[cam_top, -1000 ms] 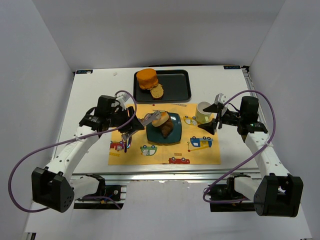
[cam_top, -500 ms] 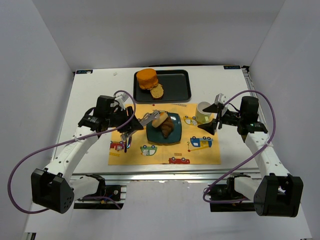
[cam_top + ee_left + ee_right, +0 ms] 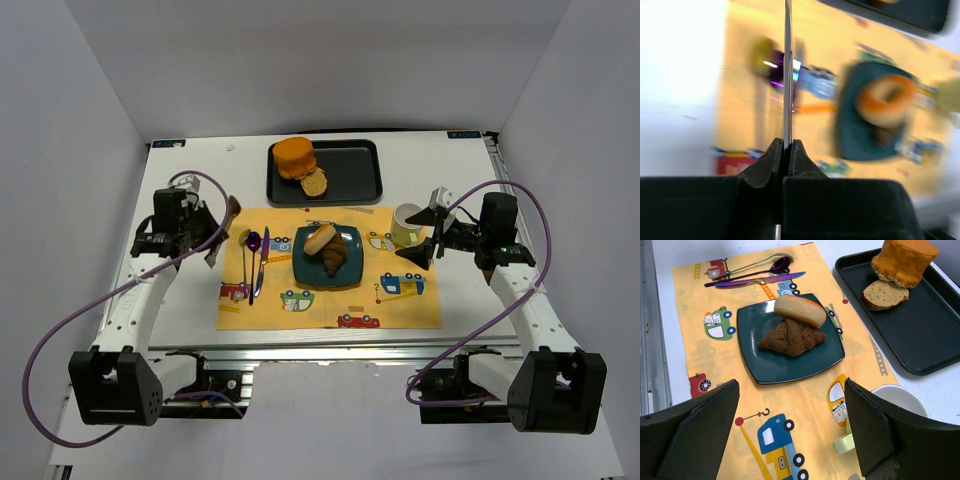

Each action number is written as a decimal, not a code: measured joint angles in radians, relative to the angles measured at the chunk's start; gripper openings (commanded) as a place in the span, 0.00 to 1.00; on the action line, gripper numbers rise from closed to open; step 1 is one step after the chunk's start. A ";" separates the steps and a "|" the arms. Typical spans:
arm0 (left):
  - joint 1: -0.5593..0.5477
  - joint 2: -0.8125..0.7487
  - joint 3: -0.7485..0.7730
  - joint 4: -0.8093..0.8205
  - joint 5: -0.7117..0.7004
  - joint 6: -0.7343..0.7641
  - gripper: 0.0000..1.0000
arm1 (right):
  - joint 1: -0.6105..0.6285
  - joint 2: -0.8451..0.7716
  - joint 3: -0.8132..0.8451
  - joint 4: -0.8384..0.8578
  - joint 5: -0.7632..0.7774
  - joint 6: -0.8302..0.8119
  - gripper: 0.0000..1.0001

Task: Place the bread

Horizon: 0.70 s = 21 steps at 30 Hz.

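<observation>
While the bread (image 3: 320, 238) sits on the plate (image 3: 350, 272) atop a croissant (image 3: 334, 260), left hand (image 3: 786, 144) is shut on metal tongs, right hand (image 3: 428, 228) open.

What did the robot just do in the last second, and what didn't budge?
The left gripper let go of the bun, pulled back to the left off the mat, and shut. The bun lies on the plate, leaning on the croissant. The right gripper, cup, cutlery and tray stayed put.
</observation>
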 measured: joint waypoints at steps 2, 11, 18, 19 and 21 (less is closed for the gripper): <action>0.043 0.010 -0.031 0.040 -0.085 0.077 0.00 | 0.000 0.000 0.000 0.000 0.000 0.000 0.89; 0.196 0.303 -0.187 0.421 -0.256 0.359 0.07 | 0.000 0.007 0.000 -0.009 0.001 -0.039 0.89; 0.240 0.439 -0.240 0.588 -0.264 0.443 0.59 | 0.000 0.039 0.013 -0.098 0.015 -0.094 0.89; 0.243 0.439 -0.241 0.598 -0.268 0.449 0.67 | 0.000 0.054 0.024 -0.121 0.017 -0.103 0.89; 0.250 0.434 -0.249 0.605 -0.270 0.450 0.73 | 0.000 0.092 0.060 -0.173 0.023 -0.126 0.89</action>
